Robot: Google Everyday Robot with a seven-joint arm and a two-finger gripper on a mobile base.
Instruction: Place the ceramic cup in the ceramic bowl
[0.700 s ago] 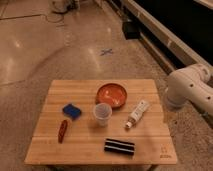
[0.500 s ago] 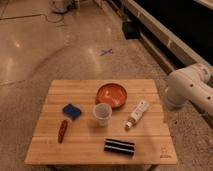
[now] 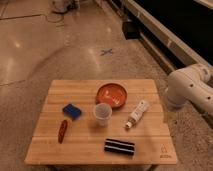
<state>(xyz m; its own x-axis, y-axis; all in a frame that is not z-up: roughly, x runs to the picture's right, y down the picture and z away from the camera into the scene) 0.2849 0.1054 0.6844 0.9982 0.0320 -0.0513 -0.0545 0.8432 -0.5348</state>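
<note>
The ceramic cup (image 3: pixel 102 113) is a small pale cup standing upright near the middle of the wooden table (image 3: pixel 150 150). The ceramic bowl (image 3: pixel 112 94) is a shallow orange-red bowl with pale marks inside, just behind and to the right of the cup, almost touching it. The white arm (image 3: pixel 190 92) shows at the right edge, beside the table's right end. The gripper itself is out of view.
A white tube-shaped bottle (image 3: pixel 137 113) lies to the right of the cup. A blue block (image 3: pixel 72 110) and a red-brown item (image 3: pixel 62 130) lie on the left. A black bar with white stripes (image 3: pixel 120 146) lies near the front edge. A blue X (image 3: pixel 106 51) marks the floor.
</note>
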